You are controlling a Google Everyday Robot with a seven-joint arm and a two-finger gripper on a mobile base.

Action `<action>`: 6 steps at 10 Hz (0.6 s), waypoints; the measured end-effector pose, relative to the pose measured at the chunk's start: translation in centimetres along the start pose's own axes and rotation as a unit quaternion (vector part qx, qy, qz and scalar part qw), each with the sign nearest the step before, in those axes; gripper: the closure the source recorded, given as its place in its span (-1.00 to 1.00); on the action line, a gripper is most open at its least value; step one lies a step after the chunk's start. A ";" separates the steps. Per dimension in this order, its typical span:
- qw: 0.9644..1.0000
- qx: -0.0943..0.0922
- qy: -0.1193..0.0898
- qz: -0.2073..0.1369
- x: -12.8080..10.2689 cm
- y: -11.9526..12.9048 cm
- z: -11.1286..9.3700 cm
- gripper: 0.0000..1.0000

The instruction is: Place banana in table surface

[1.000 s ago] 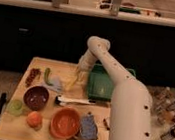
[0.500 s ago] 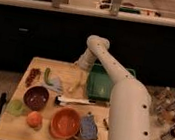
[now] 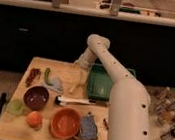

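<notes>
Arm: white, reaches from the near right up and over to the far middle of the table.
Gripper: at the far middle of the table, above the banana's far end; open, holding nothing.
Banana: pale yellow, lies on the table just left of the tray; long axis runs near-to-far, tilted slightly, far end toward the gripper, near end toward the brush.
Tray: green, at the far right, beside the banana.
Brush: white handle, lies left-right just near of the banana.
Green vegetable: far left, on a grey cloth.
Bowls: purple at left, orange near the middle.
</notes>
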State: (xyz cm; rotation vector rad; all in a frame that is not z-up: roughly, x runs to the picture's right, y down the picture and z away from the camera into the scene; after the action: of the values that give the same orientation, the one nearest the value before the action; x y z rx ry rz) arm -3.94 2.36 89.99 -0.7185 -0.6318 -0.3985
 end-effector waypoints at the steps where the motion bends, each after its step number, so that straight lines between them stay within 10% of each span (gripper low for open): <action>1: 1.000 0.001 -0.001 0.001 0.0 0.0 -0.1 -0.60; 6: 1.000 0.004 -0.002 0.003 0.1 0.0 -0.2 -0.60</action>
State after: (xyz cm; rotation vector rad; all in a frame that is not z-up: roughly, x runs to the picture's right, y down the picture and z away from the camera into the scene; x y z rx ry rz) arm -3.84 2.21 89.94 -0.7134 -0.6357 -0.3894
